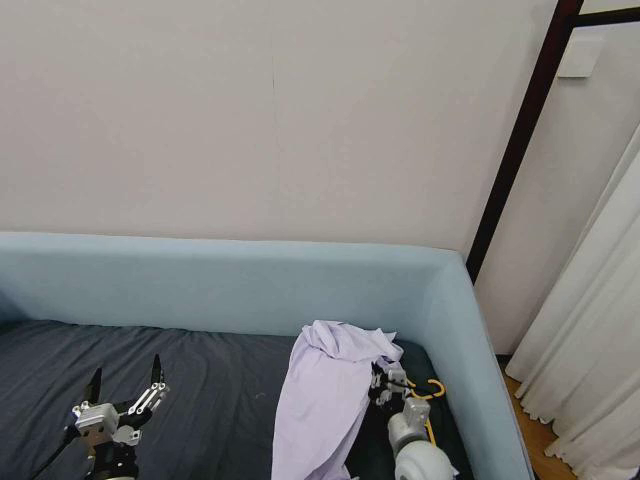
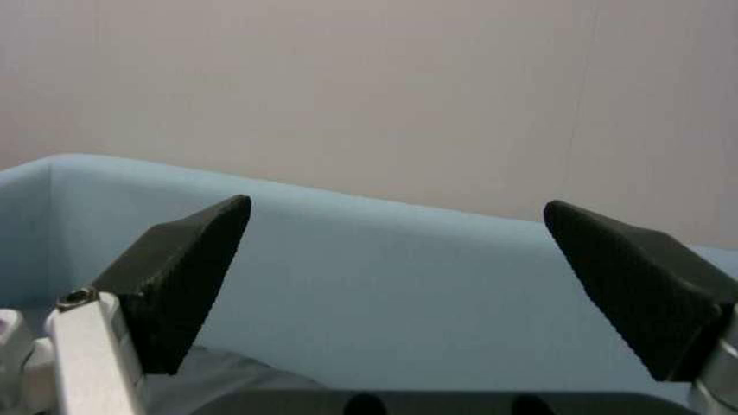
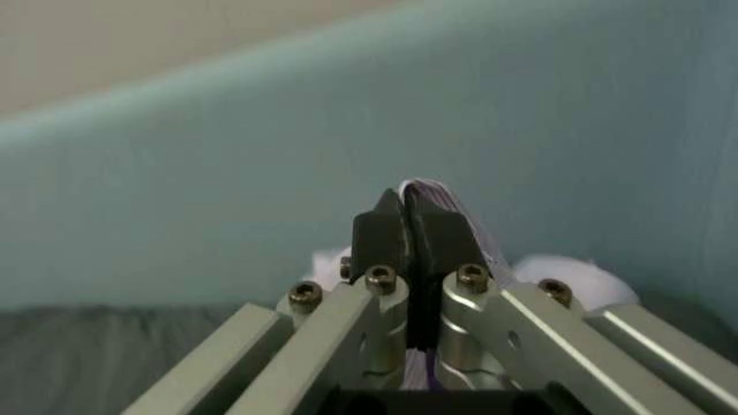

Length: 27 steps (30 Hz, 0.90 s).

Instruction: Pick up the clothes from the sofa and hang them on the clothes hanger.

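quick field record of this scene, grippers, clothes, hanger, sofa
sofa: light blue sofa with a dark seat, against a plain wall
garment: pale lilac garment, bunched at the top, lying on the seat
right gripper: right gripper shut on the garment's right edge, near the sofa's right end
left gripper: left gripper open, empty, above the seat's left part, apart from the garment
hanger: yellow hanger beside the right arm, mostly hidden
garment on hanger: not yet

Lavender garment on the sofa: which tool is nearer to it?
Right. The right tool is shut on the lavender garment, pinching its fabric. The left tool hangs open above the dark seat cushion, apart from the garment, off to its left.
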Available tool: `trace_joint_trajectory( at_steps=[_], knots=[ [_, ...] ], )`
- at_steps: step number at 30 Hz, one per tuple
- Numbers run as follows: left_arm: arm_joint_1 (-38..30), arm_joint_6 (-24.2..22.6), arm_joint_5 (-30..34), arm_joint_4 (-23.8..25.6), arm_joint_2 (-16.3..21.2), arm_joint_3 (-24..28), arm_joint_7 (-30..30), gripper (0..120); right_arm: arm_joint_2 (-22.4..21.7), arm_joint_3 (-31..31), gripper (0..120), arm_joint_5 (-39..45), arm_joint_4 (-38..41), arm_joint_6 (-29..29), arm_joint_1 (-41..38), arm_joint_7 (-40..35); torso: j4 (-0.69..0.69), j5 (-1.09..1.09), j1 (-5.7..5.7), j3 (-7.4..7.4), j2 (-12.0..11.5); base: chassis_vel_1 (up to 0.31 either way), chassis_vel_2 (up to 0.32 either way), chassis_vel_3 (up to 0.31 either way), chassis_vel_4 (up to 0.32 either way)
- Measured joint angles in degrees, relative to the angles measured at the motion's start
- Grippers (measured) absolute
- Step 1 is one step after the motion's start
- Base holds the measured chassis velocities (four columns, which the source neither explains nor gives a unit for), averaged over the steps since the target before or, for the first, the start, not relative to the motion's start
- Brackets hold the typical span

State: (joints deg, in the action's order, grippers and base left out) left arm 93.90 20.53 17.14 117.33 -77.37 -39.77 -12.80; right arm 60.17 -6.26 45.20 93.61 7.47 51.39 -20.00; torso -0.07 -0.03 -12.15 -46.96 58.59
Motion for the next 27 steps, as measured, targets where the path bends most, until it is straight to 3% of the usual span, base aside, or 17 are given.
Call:
trace_joint_trajectory(
  at_steps=[3, 11, 17, 27],
  knots=[
    [0.0, 0.0, 0.0, 0.4, -0.3, 0.4, 0.0, 100, -5.9, 3.5, 0, 8.5, 7.8, 0.1, -3.2, 4.2, 0.0, -0.02, 0.0, 0.0, 0.0, 0.0, 0.0, 0.0, 0.0],
    [0.1, -0.2, -0.3, 1.4, -0.7, 0.9, 0.0, 100, -13.1, 8.9, 0, 18.7, 17.9, -0.2, -10.7, 9.5, 0.0, 0.0, 0.0, 0.0, 0.0, 0.0, 0.0, 0.0, 0.0],
    [0.0, -0.2, -0.9, 1.9, -1.2, 1.6, 0.0, 100, -16.6, 9.5, 0, 22.8, 16.6, -0.5, -19.2, 11.0, -0.01, 0.0, 0.0, 0.0, 0.0, 0.0, 0.0, 0.0, 0.0],
    [0.4, 0.0, -0.6, 2.1, -1.0, 0.9, -0.1, 100, -16.5, 9.8, 0, 23.7, 9.0, -4.7, -37.1, 15.0, 0.01, -0.03, 0.0, 0.0, 0.0, 0.0, 0.0, 0.0, 0.0]
  ],
)
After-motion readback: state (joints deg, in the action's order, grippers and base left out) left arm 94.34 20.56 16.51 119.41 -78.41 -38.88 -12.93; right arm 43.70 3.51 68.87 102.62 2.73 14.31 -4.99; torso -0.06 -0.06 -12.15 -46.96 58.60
